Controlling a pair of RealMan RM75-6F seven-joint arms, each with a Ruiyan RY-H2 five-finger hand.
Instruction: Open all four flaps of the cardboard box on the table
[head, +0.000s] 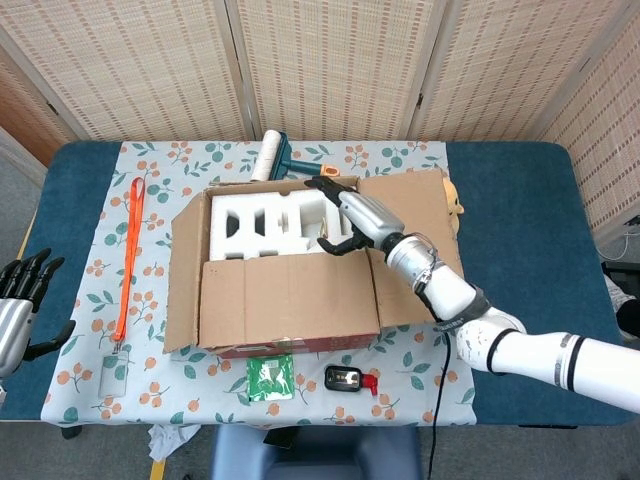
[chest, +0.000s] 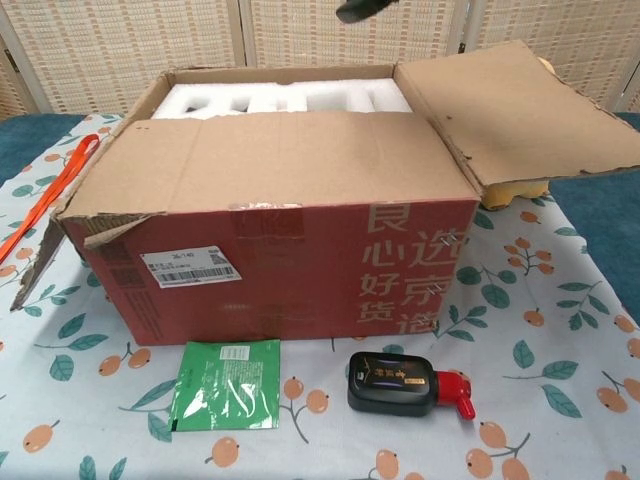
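Box (head: 285, 275) mid-tabletop (head: 520, 200); near flap (head: 290, 295) alone covering the foam (head: 265, 225). Right hand (head: 355, 215) above the opening, fingers (head: 325, 185) loosely spread, holding nothing; left hand (head: 20, 310) idle, spread. Best hooked under that flap's inner edge, then swung outward and down smoothly.

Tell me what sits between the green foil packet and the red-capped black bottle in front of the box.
Nothing: in the chest view, only bare leaf-and-orange-print tablecloth lies between green foil packet and black bottle.
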